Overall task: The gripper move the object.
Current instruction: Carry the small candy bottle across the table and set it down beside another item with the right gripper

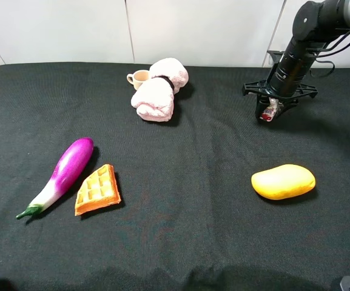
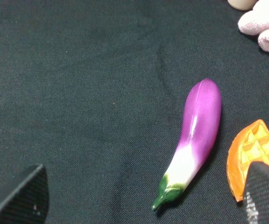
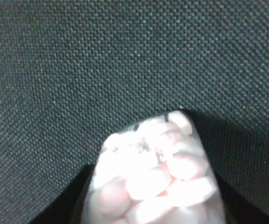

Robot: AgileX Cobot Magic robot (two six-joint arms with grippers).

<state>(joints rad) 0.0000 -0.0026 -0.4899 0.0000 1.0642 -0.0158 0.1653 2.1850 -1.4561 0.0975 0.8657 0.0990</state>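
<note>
The right claw (image 1: pixel 271 115) is pinching the little bag (image 1: pixel 272 108), well apart from the mango (image 1: pixel 282 181) on the worktop (image 1: pixel 193 236); the left claw (image 2: pixel 141 196) is spread.

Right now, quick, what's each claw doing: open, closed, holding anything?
Left claw: open, holding nothing.
Right claw: closed on the small bag.
</note>
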